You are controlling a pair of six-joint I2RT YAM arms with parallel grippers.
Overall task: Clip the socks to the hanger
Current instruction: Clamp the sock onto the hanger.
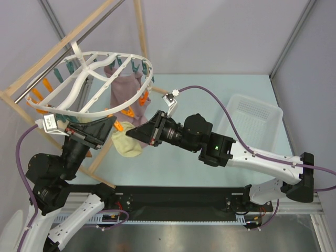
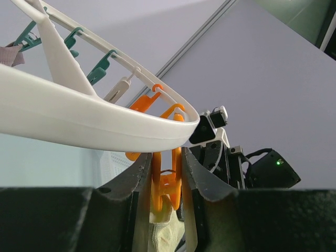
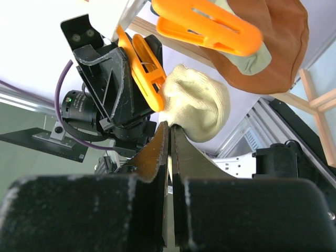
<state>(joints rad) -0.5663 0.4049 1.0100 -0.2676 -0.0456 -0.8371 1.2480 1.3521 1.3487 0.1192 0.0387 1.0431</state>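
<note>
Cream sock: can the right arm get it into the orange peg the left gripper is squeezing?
Probably yes. The right gripper holds the sock right beside the orange peg in the left gripper, and nothing shows between them.

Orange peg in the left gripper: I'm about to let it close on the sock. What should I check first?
1. Grip: the left gripper clasps the orange peg, one finger on each side: ok.
2. Peg hangs under the rim of the hanger: ok.
3. The right gripper is shut on the edge of the sock: ok.
4. Sock touches the peg's lower end in the right wrist view: ok.
5. Peg mouth open wide enough: cannot tell.
6. Sock fabric inside the peg mouth: cannot tell.
</note>
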